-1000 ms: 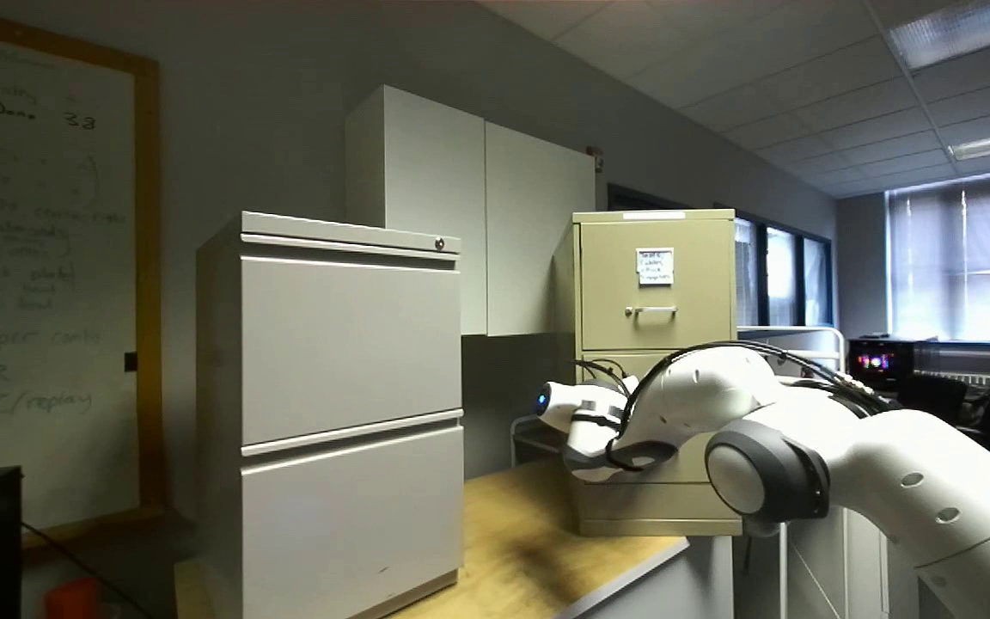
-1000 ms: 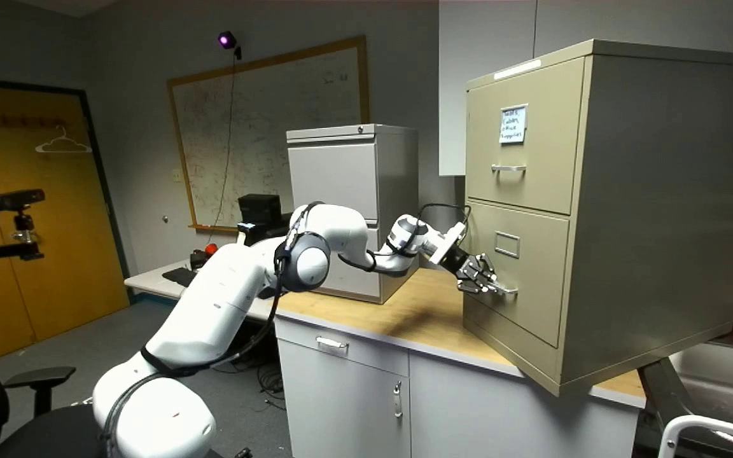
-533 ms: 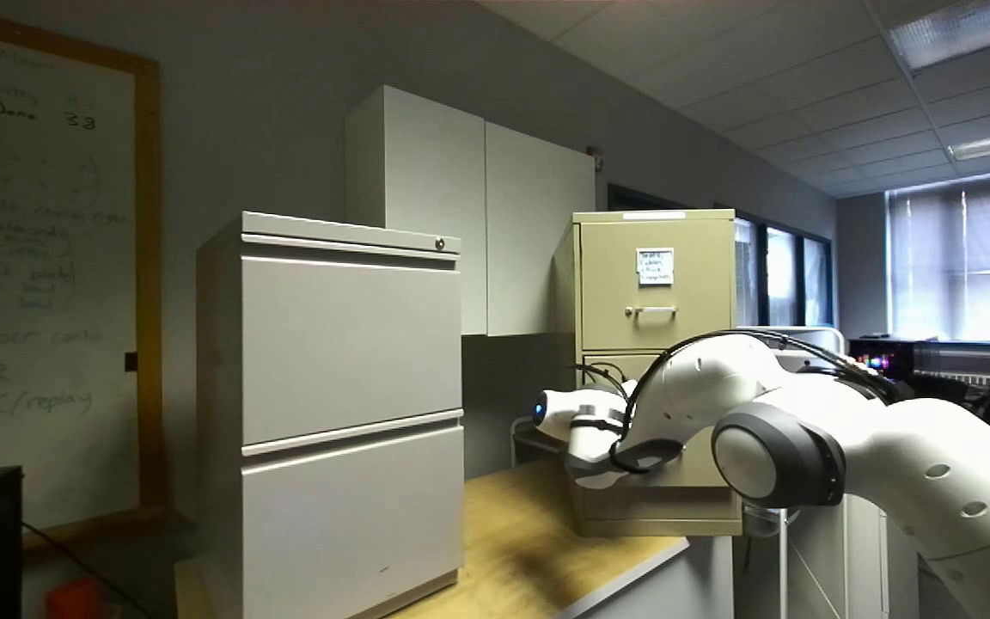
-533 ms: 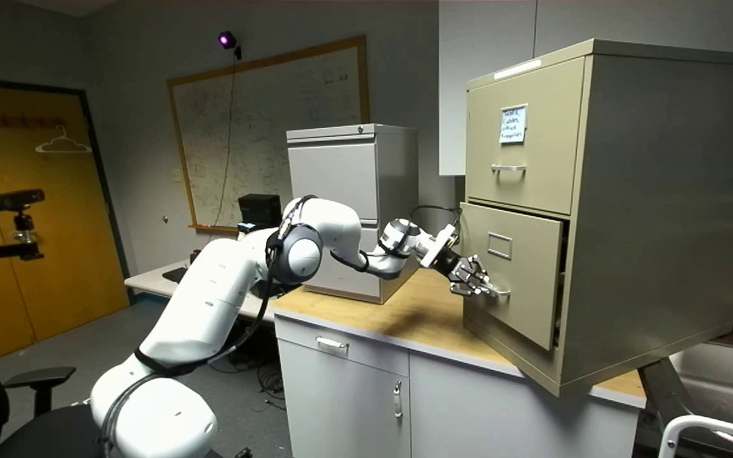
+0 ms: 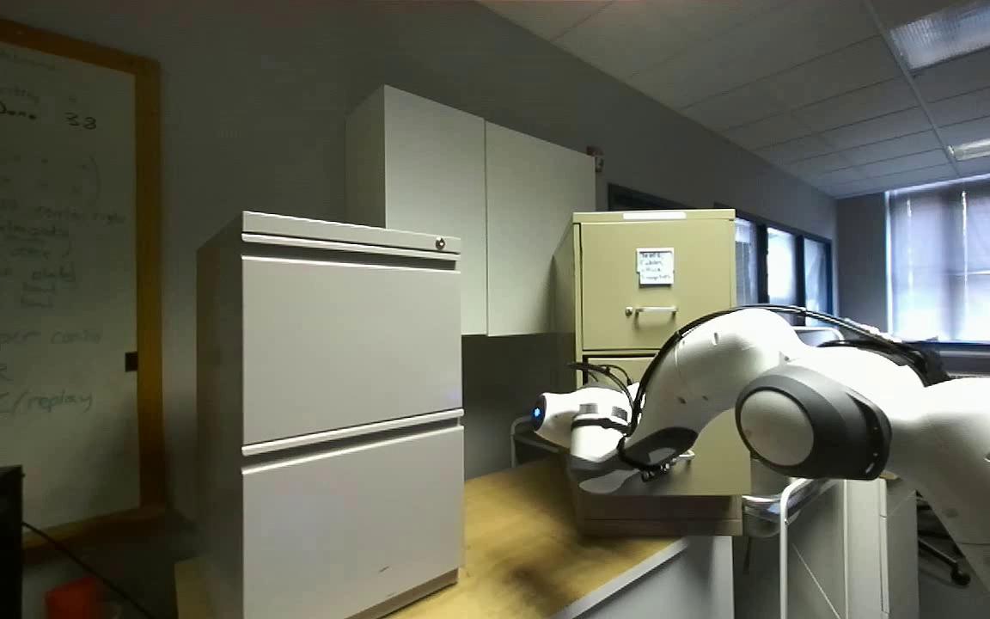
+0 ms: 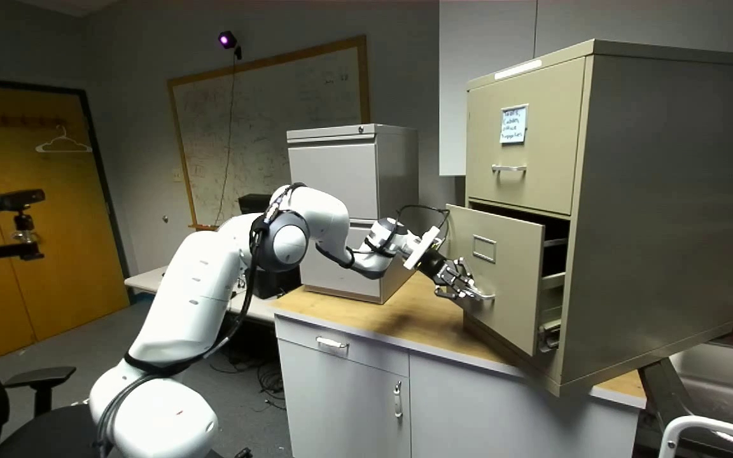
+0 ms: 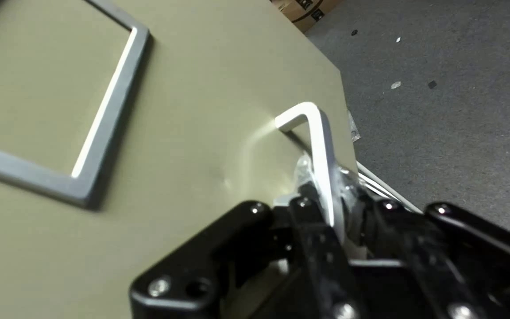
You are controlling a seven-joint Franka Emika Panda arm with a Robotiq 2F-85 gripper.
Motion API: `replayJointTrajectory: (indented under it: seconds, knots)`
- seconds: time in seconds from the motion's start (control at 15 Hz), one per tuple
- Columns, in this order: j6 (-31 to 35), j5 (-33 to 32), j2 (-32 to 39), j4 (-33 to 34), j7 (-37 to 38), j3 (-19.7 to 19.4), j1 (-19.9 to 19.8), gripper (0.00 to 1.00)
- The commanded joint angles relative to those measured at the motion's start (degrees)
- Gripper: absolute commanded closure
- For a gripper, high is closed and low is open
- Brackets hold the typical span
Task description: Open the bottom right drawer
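The bottom right drawer [image 6: 513, 280] of the beige-yellow filing cabinet [image 6: 659, 210] stands partly pulled out. A dark gap and its side rails show behind its front in an exterior view. My gripper [image 6: 472, 291] is at the drawer's metal handle [image 6: 486, 296], below the empty label holder [image 6: 485, 249]. In the wrist view the handle [image 7: 319, 137] passes between the fingertips of the gripper [image 7: 326, 177], which close on it from both sides near its middle. The far part of the handle is hidden by the fingers. In an exterior view the arm covers much of the drawer front [image 5: 723, 460].
The cabinet's upper drawer [image 6: 548, 127] is shut. The light-grey cabinet [image 6: 333, 184] stands on the same wooden counter [image 6: 414, 312], behind the arm. A white cart rail [image 6: 716, 426] is at the front right. Carpeted floor [image 7: 458, 110] shows past the drawer's edge in the wrist view.
The bottom drawer was shut one second ago and has come steadily out of the cabinet. My gripper and arm have moved back with it, still on the handle.
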Motion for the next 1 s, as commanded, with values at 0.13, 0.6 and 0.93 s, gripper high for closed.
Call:
replayJointTrajectory:
  seconds: [0.13, 0.6, 0.93]
  knots:
    - [-6.4, 1.7, -10.0, -16.3, 3.3, 3.3, -0.5, 0.96]
    - [-7.4, 2.0, -19.8, -29.6, 7.4, 6.1, -0.2, 0.96]
    - [-8.0, 2.8, -26.4, -38.2, 10.1, 8.0, 0.3, 0.96]
